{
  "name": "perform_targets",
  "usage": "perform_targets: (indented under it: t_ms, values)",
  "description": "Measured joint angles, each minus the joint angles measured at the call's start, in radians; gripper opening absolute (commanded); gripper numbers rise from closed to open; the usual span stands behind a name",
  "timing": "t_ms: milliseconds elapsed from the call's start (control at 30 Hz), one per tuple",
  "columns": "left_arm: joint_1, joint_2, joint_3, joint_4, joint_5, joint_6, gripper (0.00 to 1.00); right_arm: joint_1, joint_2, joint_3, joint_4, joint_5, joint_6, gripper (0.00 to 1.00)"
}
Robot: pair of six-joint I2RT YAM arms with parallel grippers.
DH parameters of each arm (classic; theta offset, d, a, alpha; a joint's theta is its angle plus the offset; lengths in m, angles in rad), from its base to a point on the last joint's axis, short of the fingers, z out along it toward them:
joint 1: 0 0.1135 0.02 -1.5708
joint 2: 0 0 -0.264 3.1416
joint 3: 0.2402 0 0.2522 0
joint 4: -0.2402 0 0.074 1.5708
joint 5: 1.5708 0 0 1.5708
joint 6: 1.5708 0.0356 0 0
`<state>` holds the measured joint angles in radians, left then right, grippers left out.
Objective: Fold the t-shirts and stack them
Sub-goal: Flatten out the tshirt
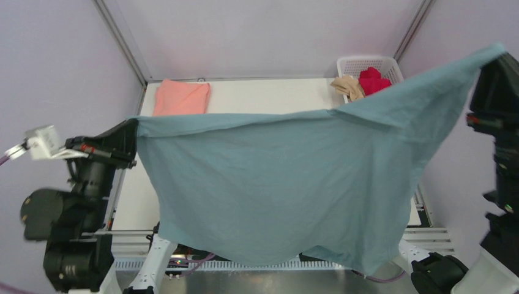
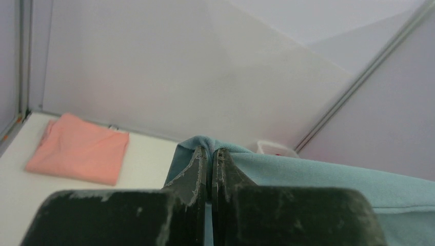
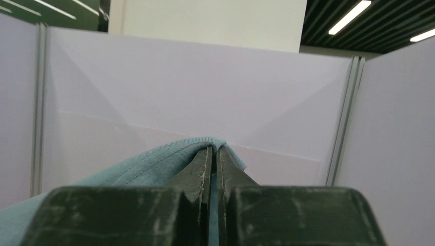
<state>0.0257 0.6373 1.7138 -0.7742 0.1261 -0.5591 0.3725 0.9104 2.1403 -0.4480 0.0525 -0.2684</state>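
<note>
The slate-blue t-shirt [image 1: 275, 177] hangs spread out in the air between both arms, above the table. My left gripper [image 1: 136, 125] is shut on its left corner; the pinched cloth [image 2: 202, 142] wraps over the fingertips in the left wrist view. My right gripper [image 1: 499, 55] is shut on its right corner, held higher; the cloth [image 3: 169, 156] drapes to the left in the right wrist view. The salmon-pink t-shirt [image 1: 181, 97] lies folded at the table's far left and also shows in the left wrist view [image 2: 79, 148]. The red t-shirt [image 1: 373, 81] and the beige t-shirt [image 1: 347, 86] sit crumpled in the basket.
The white lattice basket [image 1: 367, 63] stands at the table's far right corner. The white table [image 1: 269, 95] is walled by pale panels with metal posts. The hanging shirt hides most of the table's middle and front.
</note>
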Motion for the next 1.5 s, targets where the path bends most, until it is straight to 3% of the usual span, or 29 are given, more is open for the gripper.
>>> perform_targets:
  t_ms: [333, 500, 767, 933, 967, 1000, 1033, 1133, 1167, 1200, 1233, 1267, 1300, 1333, 1400, 1500]
  values:
    - [0.001, 0.278, -0.462, 0.094, -0.103, -0.048, 0.0, -0.001, 0.219, -0.517, 0.21, 0.209, -0.056, 0.05]
    - [0.001, 0.471, -0.587, 0.137, -0.126, -0.067, 0.0, -0.004, 0.318, -0.783, 0.282, 0.237, -0.053, 0.05]
    - [0.001, 0.862, -0.545, 0.263, -0.101, -0.07, 0.0, -0.038, 0.551, -0.856, 0.404, 0.248, -0.006, 0.05]
    - [0.001, 1.132, -0.359, 0.264, -0.08, -0.071, 0.0, -0.056, 0.793, -0.75, 0.438, 0.257, 0.002, 0.05]
    - [0.0, 1.197, -0.29, 0.254, -0.079, -0.074, 0.08, -0.061, 0.854, -0.71, 0.438, 0.261, 0.002, 0.06]
    - [0.0, 1.249, -0.237, 0.248, -0.078, -0.079, 0.27, -0.064, 0.905, -0.677, 0.437, 0.262, 0.002, 0.08]
    - [0.0, 1.289, -0.192, 0.238, -0.079, -0.084, 0.35, -0.067, 0.946, -0.649, 0.438, 0.264, 0.002, 0.1]
    - [0.0, 1.43, -0.005, 0.173, -0.092, -0.115, 0.5, -0.075, 1.109, -0.488, 0.412, 0.276, 0.01, 0.23]
    - [0.001, 1.47, 0.056, 0.151, -0.101, -0.124, 0.67, -0.077, 1.163, -0.425, 0.405, 0.278, 0.019, 0.4]
    - [0.001, 1.503, 0.108, 0.135, -0.108, -0.137, 0.8, -0.08, 1.232, -0.333, 0.37, 0.288, 0.032, 0.51]
    - [0.001, 1.53, 0.156, 0.111, -0.114, -0.144, 0.9, -0.082, 1.312, -0.212, 0.329, 0.298, 0.051, 0.69]
    - [0.001, 1.55, 0.196, 0.093, -0.116, -0.151, 0.98, -0.085, 1.395, -0.087, 0.294, 0.304, 0.071, 0.76]
    - [0.001, 1.56, 0.224, 0.077, -0.117, -0.16, 0.99, -0.087, 1.472, 0.036, 0.251, 0.305, 0.093, 0.93]
    - [0.0, 1.561, 0.241, 0.063, -0.119, -0.165, 1.0, -0.09, 1.538, 0.142, 0.211, 0.301, 0.111, 0.99]
    - [-0.001, 1.549, 0.254, 0.048, -0.119, -0.169, 0.99, -0.093, 1.6, 0.243, 0.139, 0.283, 0.145, 0.96]
    - [-0.006, 1.51, 0.245, 0.033, -0.109, -0.161, 1.0, -0.098, 1.58, 0.203, 0.1, 0.233, 0.194, 0.95]
